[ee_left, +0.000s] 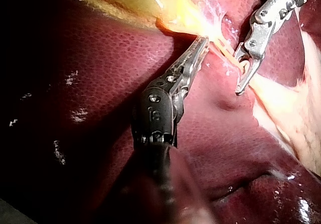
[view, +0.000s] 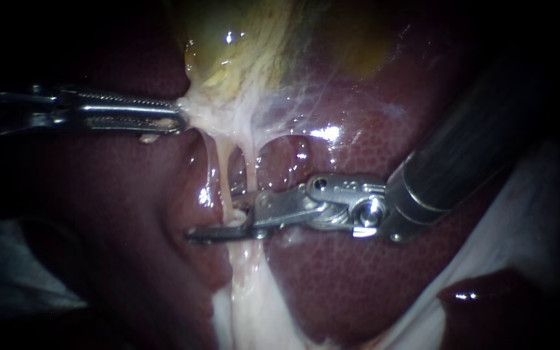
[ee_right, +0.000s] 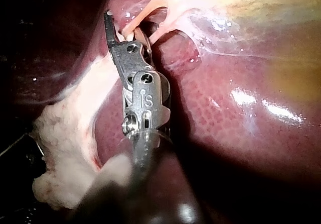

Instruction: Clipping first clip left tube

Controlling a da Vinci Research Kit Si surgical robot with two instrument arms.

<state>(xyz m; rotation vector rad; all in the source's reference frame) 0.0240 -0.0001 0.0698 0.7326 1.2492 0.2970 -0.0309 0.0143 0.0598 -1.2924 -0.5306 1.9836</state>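
Left tool, serrated jaws clamped on pale, stringy tissue below the yellow gallbladder; right tool, jaws open, straddles the thin left tube over glistening, mottled liver.

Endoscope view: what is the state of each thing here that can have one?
Left instrument: jaws shut on the gallbladder, at its lower end.
Right instrument: jaws open, left tube between them.
Left tube: taut, uncut, no clip seen on it.
Right tube: taut, uncut, no clip seen.
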